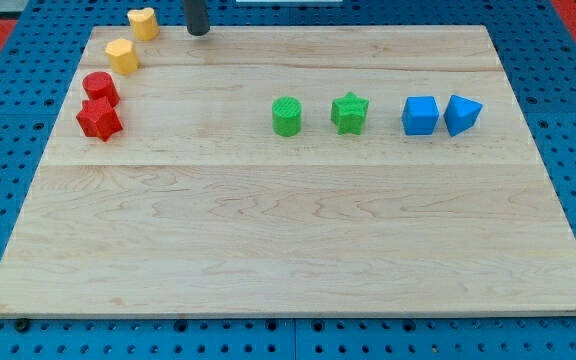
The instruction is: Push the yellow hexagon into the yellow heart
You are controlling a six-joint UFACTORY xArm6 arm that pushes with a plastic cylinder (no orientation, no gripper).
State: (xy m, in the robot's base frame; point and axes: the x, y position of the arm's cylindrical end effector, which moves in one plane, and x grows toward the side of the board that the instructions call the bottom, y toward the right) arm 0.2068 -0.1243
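Note:
The yellow hexagon (122, 55) lies near the view's top left of the wooden board. The yellow heart (143, 22) lies just above and to the right of it, at the board's top edge, with a small gap between them. My tip (198, 31) is a dark rod at the view's top, to the right of the yellow heart and apart from both yellow blocks.
A red cylinder (100, 88) and a red star (99, 119) lie below the hexagon at the left. A green cylinder (287, 116), a green star (349, 112), a blue cube (420, 115) and a blue triangular block (462, 114) stand in a row to the right. The board (288, 240) lies on a blue pegboard.

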